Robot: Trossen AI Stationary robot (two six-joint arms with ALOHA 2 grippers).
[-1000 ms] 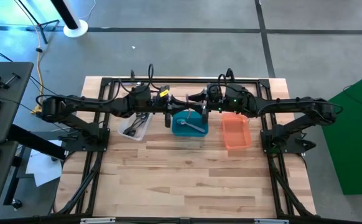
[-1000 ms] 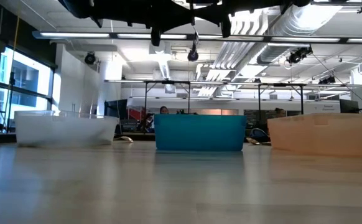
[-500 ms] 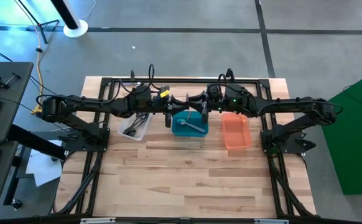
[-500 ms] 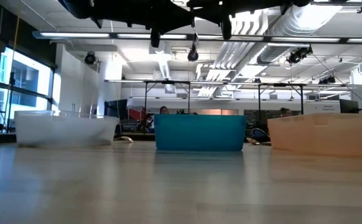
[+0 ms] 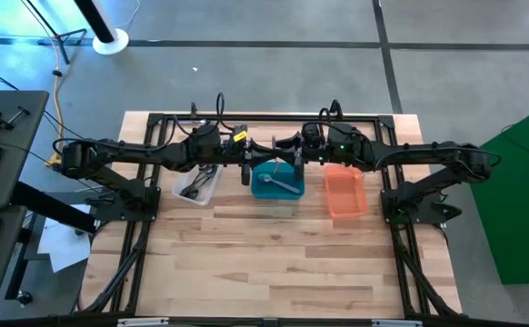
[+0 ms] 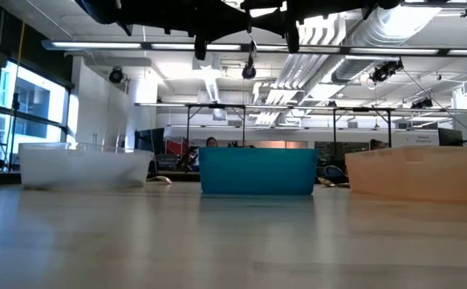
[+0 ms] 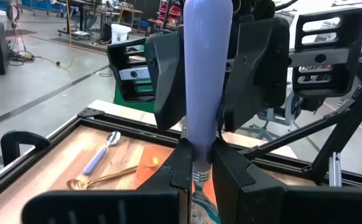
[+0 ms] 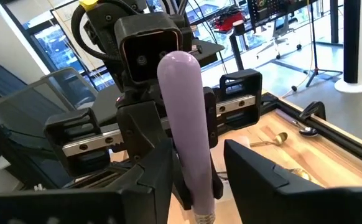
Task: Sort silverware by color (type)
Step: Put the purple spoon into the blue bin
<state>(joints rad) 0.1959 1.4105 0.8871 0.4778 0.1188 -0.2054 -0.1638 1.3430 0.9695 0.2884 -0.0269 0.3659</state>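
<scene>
A utensil with a lilac handle (image 7: 206, 68) stands upright in the air over the teal bin (image 5: 276, 186), between my two grippers. Its metal end (image 6: 249, 68) hangs down. My left gripper (image 7: 196, 177) comes from the table's left and is shut on it. My right gripper (image 8: 196, 186) comes level from the right; its open fingers stand on either side of the handle (image 8: 187, 124), and whether they touch it I cannot tell. A silver spoon (image 5: 278, 184) lies in the teal bin, and dark utensils (image 5: 196, 186) lie in the clear bin. My left gripper pinches the utensil between its two fingers at the neck (image 7: 198, 169), where the lilac handle meets the metal. The fingers come level from the table's left and lie across the utensil. It stands upright, handle up, lifted clear above the teal bin.
The orange bin (image 5: 344, 191) stands right of the teal one, and the clear bin (image 5: 198, 184) left of it. On the table behind the bins lie a lilac-handled spoon (image 7: 100, 152) and a gold spoon (image 7: 103, 179). Bare wood fills the table's near half.
</scene>
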